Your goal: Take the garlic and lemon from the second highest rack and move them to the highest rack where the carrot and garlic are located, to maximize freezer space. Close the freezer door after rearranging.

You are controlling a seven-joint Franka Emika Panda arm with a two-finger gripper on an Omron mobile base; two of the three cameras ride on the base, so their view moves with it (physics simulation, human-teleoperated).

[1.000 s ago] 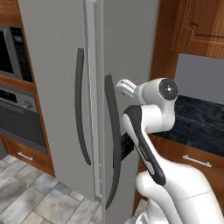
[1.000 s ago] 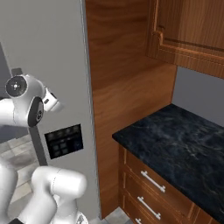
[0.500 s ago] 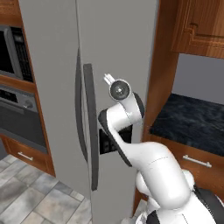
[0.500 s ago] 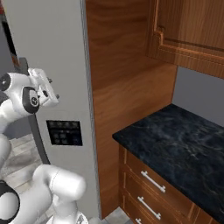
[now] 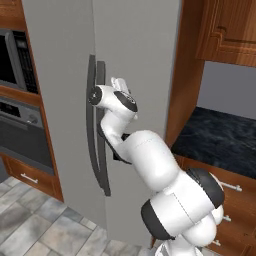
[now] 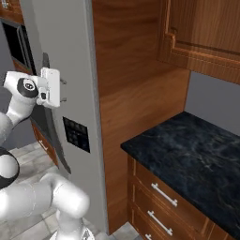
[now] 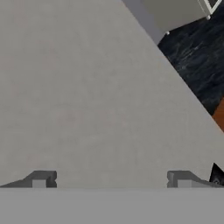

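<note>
The freezer [image 5: 55, 60] stands with both grey doors nearly flush. The freezer door [image 5: 135, 55] is the right panel, beside its dark bowed handle [image 5: 102, 130]. My gripper [image 5: 119, 83] sits against this panel at upper handle height, also seen from the side as the gripper [image 6: 63, 90]. In the hand view the gripper [image 7: 111, 179] is open, its fingertips [image 7: 41, 178] wide apart with only the flat grey door [image 7: 87, 87] between them. The garlic, lemon, carrot, highest rack and second highest rack are hidden behind the doors.
A microwave [image 5: 15, 60] and oven [image 5: 20, 130] stand left of the freezer. A wooden side wall [image 6: 136, 79], a dark stone counter [image 6: 187, 145] with drawers [image 6: 164, 197] and upper cabinets [image 6: 206, 33] lie to the right. A dark control panel [image 6: 76, 134] is on the door.
The freezer door, ajar a second ago, has swung nearly flush with the other door. My hand has followed it inward and upward, staying against the panel.
</note>
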